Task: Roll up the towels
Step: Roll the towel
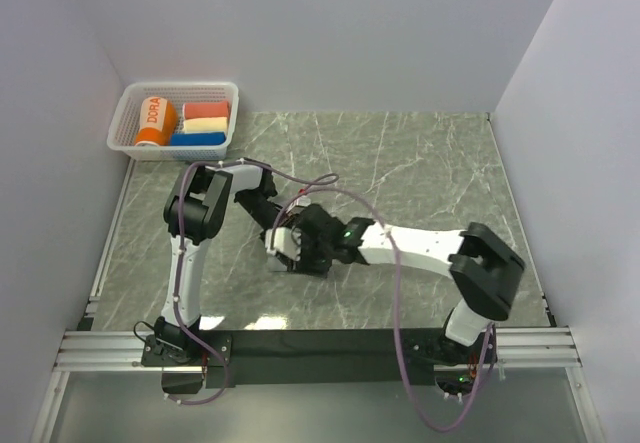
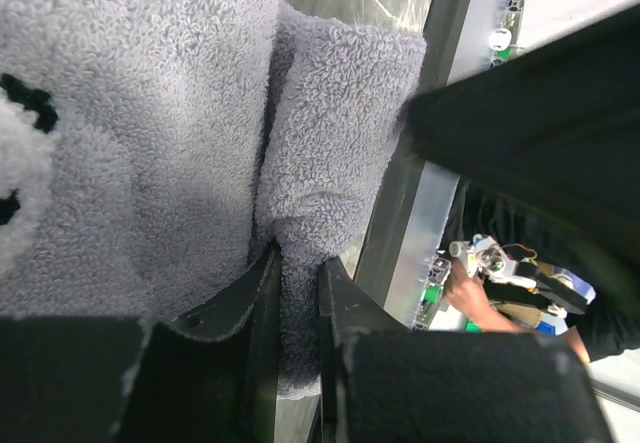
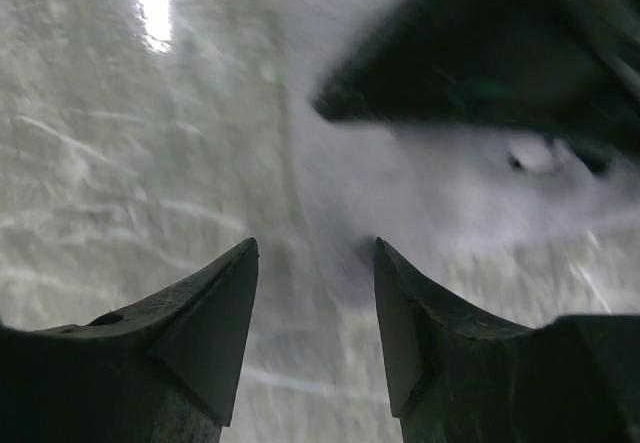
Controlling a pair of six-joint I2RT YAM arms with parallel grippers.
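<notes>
My left gripper (image 2: 295, 263) pinches a fold of the grey towel (image 2: 150, 113) on the table (image 1: 420, 163). My right gripper (image 3: 315, 263) is half open, holding nothing, just beside it. I should roll slowly and tightly. Far back, the orange towel (image 1: 155, 121) sits rolled in the basket (image 1: 122, 133).

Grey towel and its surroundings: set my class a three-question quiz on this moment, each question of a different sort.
1. True or false: the left gripper is shut on the grey towel.
2. How does the orange towel lie? A spread out flat; B rolled, in the white basket; C folded square.
3. Fill in: the right gripper has its jaws ____.

Key: 1 true; 2 B; 3 open.
</notes>
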